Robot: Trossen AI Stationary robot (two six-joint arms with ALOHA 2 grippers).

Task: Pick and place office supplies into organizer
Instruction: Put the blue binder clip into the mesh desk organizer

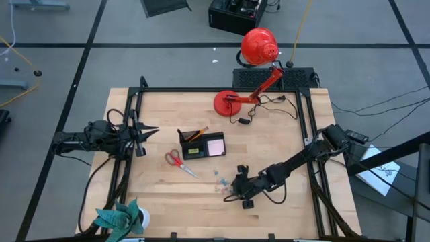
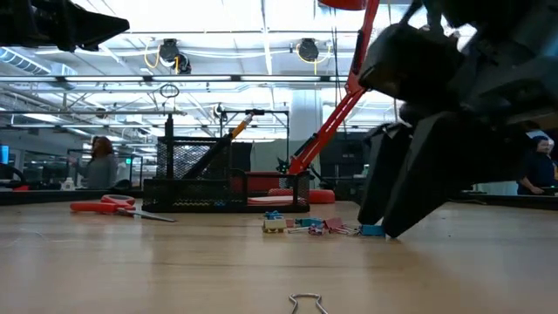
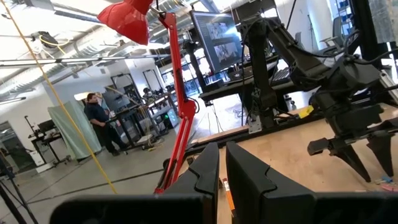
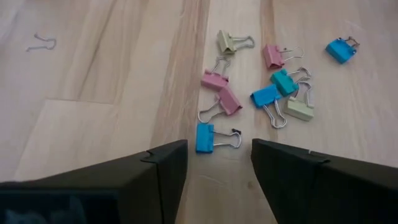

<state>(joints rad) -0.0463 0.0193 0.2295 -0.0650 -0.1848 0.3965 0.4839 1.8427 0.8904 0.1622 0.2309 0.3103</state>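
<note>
Several small binder clips (image 4: 261,93), blue, pink, teal and pale green, lie loose on the wooden table (image 1: 282,148). My right gripper (image 4: 217,155) slants down just short of them, open, its fingers standing either side of a blue clip (image 4: 205,138). In the low view its fingertips (image 2: 384,228) reach almost down to the tabletop beside the clips (image 2: 309,225). The black organizer (image 1: 200,144) holds a pink notepad (image 1: 216,144) and an orange pencil (image 1: 199,134). Red-handled scissors (image 1: 178,161) lie flat in front of it. My left gripper (image 1: 141,134) waits at the table's left, shut and holding nothing.
A red desk lamp (image 1: 259,47) stands on its round base (image 1: 227,102) at the far edge, its cable (image 1: 269,107) trailing on the table. A teal plant (image 1: 121,218) stands at the near left corner. A loose wire clip handle (image 2: 305,303) lies near the front edge.
</note>
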